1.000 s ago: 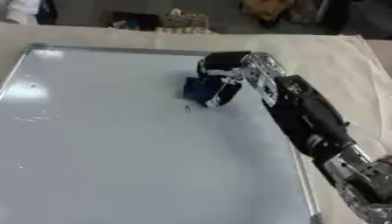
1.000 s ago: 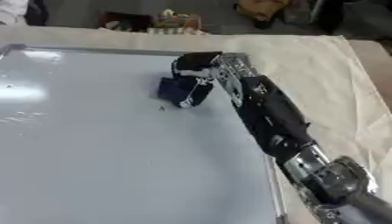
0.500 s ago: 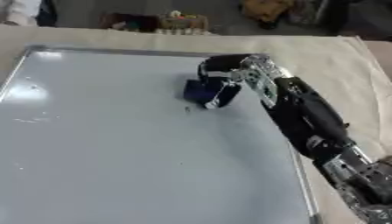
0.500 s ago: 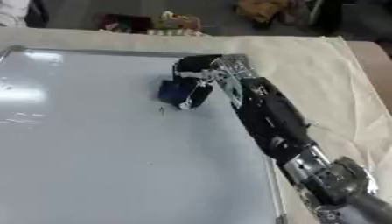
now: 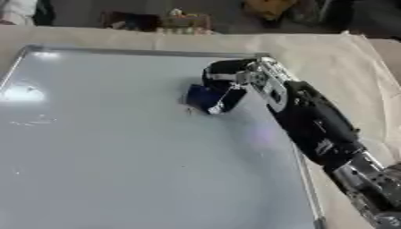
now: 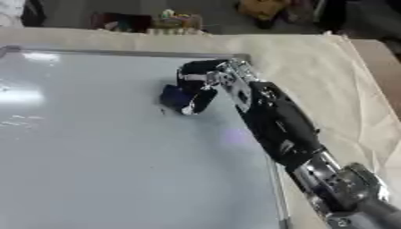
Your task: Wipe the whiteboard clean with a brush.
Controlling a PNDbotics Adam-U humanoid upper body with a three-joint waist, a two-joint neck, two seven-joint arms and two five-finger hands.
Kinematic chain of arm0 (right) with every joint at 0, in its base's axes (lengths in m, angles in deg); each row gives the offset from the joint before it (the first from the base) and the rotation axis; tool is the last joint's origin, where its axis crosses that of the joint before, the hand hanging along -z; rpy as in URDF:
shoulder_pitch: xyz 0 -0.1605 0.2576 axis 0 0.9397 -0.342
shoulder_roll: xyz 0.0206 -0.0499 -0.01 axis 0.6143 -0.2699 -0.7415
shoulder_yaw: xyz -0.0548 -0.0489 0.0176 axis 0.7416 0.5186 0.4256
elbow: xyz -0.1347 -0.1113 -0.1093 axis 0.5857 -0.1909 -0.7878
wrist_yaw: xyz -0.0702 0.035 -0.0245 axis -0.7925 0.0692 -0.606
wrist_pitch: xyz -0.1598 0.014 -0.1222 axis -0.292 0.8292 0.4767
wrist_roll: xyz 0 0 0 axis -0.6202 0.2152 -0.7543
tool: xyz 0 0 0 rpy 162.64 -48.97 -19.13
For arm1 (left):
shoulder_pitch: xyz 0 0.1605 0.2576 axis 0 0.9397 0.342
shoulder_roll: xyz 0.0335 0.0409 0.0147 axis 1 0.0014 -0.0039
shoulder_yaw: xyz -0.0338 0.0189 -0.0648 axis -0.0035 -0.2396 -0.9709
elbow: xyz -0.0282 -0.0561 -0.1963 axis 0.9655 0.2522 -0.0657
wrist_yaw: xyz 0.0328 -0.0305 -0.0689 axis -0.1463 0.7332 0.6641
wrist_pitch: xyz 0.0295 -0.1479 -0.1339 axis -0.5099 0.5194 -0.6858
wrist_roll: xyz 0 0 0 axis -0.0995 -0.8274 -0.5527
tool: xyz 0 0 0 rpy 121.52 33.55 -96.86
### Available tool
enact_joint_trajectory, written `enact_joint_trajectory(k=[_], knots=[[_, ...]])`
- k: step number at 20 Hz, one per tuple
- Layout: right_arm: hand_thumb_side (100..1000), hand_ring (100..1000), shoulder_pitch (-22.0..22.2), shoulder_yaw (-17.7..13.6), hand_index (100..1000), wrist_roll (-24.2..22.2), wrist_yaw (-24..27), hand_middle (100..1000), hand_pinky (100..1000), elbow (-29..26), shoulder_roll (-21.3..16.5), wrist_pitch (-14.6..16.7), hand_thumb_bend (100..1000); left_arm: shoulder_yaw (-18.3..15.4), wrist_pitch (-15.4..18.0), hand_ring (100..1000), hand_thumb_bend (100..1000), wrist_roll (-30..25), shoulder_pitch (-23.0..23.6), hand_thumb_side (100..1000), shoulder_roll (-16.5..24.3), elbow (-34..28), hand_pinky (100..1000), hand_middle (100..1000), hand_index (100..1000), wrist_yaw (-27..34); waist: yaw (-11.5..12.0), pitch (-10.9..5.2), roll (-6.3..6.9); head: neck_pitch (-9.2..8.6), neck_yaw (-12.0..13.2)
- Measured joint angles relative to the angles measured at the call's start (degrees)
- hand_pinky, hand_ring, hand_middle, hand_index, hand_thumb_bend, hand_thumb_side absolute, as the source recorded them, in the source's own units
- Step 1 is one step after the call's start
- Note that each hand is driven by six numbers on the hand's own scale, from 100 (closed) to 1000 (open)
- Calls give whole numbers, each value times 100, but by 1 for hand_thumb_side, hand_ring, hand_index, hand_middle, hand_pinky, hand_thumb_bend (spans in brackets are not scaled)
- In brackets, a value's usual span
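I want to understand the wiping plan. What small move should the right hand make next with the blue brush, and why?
Probably a short stroke down and leftward. The right hand is curled round the blue brush, which sits on the whiteboard near its upper right. A small dark mark shows just beside the brush's lower left edge.

A beige cloth point(image 5: 329, 58) covers the table, with blurred colourful clutter point(image 5: 178, 21) beyond its far edge.
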Motion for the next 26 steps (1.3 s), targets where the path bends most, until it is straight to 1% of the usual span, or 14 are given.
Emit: enact_joint_trajectory(k=[1,2,3,4,10,17,26], knots=[[200,273,23,15,184,-42,69,100,219,-38,-5,-42,100,0,0,391,100,0,0,852,0,0,335,455,491,2,0,0,4,0,0],[199,272,38,41,184,-81,133,100,219,-79,-12,-80,100,0,0,391,100,0,0,852,0,0,335,455,491,7,1,-1,6,1,0],[222,271,59,71,184,-115,195,100,219,-121,-17,-112,100,0,0,391,100,0,0,853,0,0,335,455,491,10,3,-1,6,1,0],[198,271,78,94,184,-145,252,100,219,-162,-19,-140,100,0,-1,391,100,1,0,852,0,0,336,455,491,11,4,-3,6,2,0],[207,274,113,250,184,-246,403,100,217,-327,-12,-238,100,0,-8,392,100,8,0,854,0,0,336,456,492,18,7,-4,3,2,0],[222,281,117,329,184,-249,409,100,217,-371,21,-241,100,0,-17,392,100,7,0,857,0,0,337,456,492,18,0,-4,-18,2,0],[208,275,124,481,184,-167,423,100,217,-371,23,-159,100,-1,-53,393,100,-2,-1,859,0,0,338,456,492,54,-19,-29,-47,2,1]])
